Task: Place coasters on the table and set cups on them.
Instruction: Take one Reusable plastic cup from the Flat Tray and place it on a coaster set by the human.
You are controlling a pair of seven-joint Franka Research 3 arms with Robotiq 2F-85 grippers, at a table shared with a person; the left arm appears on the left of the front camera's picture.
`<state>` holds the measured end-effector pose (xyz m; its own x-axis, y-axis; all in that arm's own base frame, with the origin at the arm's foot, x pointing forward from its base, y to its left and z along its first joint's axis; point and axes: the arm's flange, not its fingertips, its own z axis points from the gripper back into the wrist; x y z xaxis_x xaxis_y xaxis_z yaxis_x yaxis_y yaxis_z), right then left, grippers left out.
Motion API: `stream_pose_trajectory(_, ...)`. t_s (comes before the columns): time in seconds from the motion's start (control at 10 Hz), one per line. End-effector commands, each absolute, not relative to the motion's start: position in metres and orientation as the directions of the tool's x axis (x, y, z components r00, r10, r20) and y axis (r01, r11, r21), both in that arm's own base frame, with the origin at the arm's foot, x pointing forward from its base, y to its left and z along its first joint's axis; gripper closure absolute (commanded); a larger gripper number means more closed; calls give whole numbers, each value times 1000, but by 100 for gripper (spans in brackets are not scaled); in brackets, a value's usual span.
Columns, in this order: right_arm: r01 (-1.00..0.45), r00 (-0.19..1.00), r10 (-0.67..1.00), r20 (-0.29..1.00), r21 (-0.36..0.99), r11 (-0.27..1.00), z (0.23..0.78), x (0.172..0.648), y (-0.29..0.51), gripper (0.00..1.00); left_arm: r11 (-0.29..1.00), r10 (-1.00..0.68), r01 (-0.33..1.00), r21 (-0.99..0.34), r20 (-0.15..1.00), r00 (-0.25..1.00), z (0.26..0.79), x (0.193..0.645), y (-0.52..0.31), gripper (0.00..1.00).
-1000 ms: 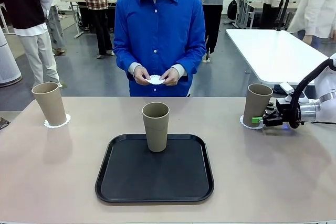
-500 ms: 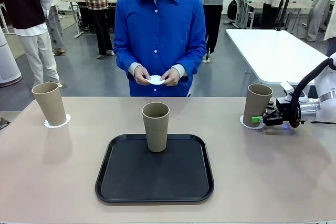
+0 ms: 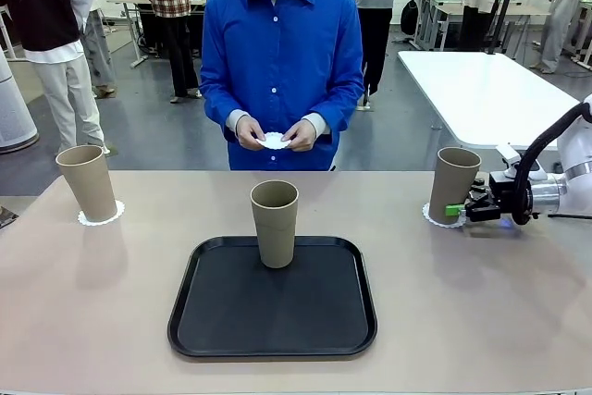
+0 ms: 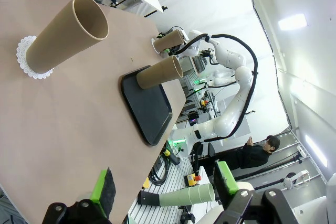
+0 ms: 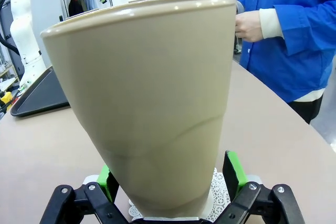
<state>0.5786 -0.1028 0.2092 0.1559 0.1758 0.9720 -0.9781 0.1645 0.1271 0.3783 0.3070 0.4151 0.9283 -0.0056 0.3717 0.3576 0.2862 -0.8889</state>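
At the far left, the left cup [image 3: 87,182] stands upright on the left coaster [image 3: 100,219] on the table [image 3: 92,321], so that place is done. The left gripper [image 4: 164,182], seen from its own wrist, hangs above the table's near edge with its jaws spread and nothing between them, well apart from that cup. In the middle, the tray [image 3: 213,321] holds the middle cup [image 3: 275,224], upright and with no coaster under it. Across the table the person holds the third coaster [image 3: 275,141] in both hands [image 3: 250,133] at waist height, not yet laid down; nothing there has moved in the last second. To the right, the right cup [image 3: 454,184] stands on the right coaster [image 3: 431,216], whose lacy edge shows around its base. The right gripper [image 3: 455,212] is low beside that base with its jaws spread; from its wrist the cup's foot sits between the pads [image 5: 233,174], and one pad stands clear of the wall. Over the last second this gripper has edged a little back to the right while the cup stayed put. That reads as a finished release: two of three places are set. What probably remains is for the third coaster to go down and the middle cup to be lifted off the tray onto it.
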Motion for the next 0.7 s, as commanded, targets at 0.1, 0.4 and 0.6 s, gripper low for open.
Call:
stream_pose_trajectory(0.1,-980,149,179,973,122,155,211,587,-112,0,290,-4,351,-890,366,931,418,377,307,0)
stream_pose_trajectory(0.4,-981,159,182,970,134,139,211,586,-116,0,290,-4,351,-890,366,931,418,377,307,0)
stream_pose_trajectory(0.6,-981,161,186,969,136,140,211,587,-118,0,290,-4,351,-890,366,931,418,377,307,0)
